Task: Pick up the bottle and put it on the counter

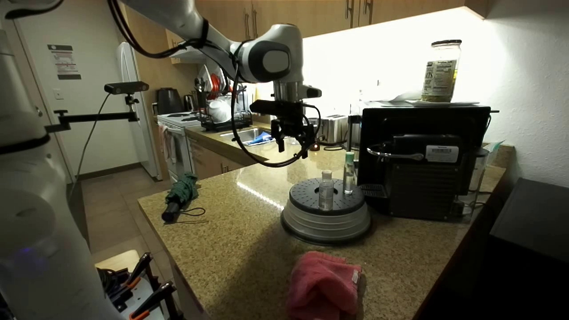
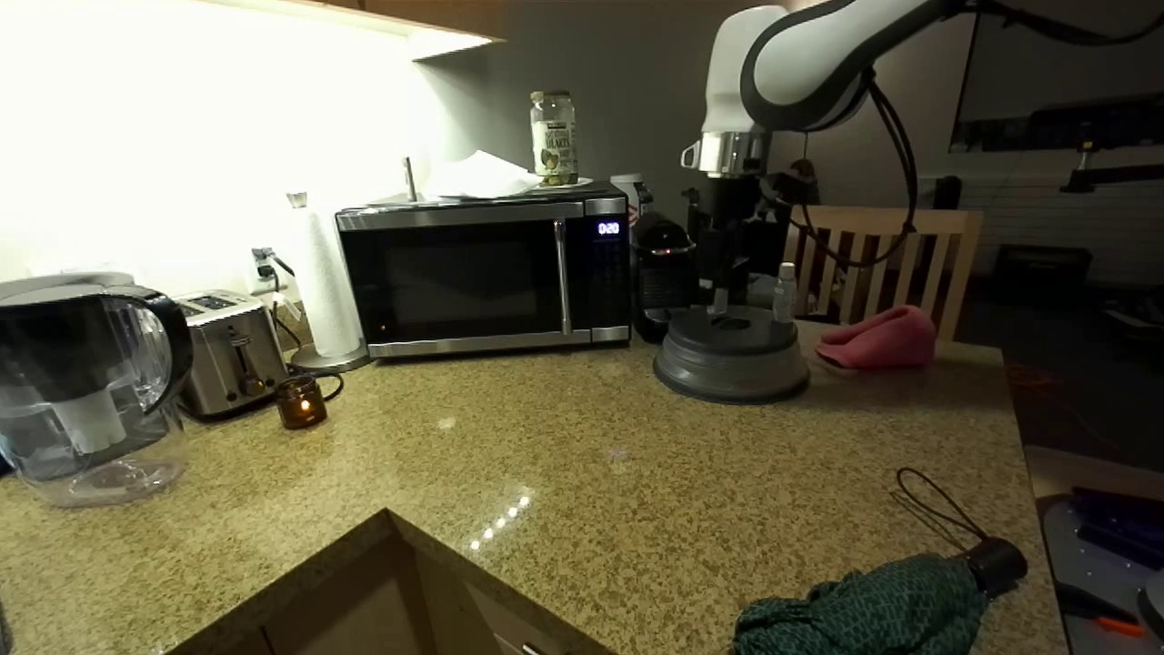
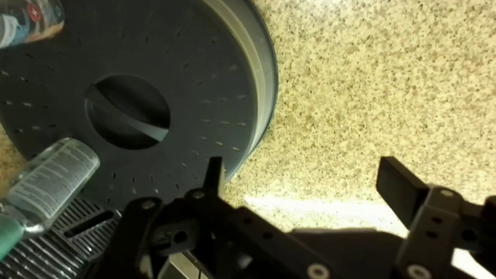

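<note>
"0:20" on m'wave (image 2: 482,277), "HEARTS" on jar (image 2: 555,146)

wrist view: left edge crops green-capped bottle (image 3: 48,188)

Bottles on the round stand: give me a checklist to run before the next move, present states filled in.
1. Tool open with nothing between its jaws: ok.
2. Green-capped bottle and pale-capped bottle upright on the stand: ok.
3. Tool lined up with a bottle: not ok; the wrist view shows both bottles off to one side.
4. Which bottle is meant: cannot tell; the task names just one.
5. Room for the tool between green-capped bottle and coffee machine: cannot tell.
6. Pink cloth on the counter, apart from the stand: ok.
</note>
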`<action>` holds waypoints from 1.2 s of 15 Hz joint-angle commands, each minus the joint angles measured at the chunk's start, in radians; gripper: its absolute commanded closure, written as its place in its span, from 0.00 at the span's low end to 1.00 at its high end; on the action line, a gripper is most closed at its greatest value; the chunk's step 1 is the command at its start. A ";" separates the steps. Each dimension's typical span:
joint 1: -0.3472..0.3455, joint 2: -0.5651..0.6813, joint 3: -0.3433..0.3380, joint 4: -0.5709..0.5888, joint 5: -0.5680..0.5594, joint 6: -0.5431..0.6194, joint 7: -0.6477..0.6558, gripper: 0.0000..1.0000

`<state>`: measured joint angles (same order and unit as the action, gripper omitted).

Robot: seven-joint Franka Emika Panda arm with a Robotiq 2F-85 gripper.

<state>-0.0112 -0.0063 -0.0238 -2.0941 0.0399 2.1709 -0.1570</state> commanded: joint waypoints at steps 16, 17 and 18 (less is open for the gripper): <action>-0.058 -0.130 -0.057 0.066 -0.115 -0.043 0.088 0.00; -0.062 -0.135 -0.059 0.065 -0.127 -0.050 0.106 0.00; -0.067 -0.141 -0.062 0.061 -0.137 -0.058 0.122 0.00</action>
<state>-0.0612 -0.1079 -0.0870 -2.0030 -0.0554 2.1379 -0.0923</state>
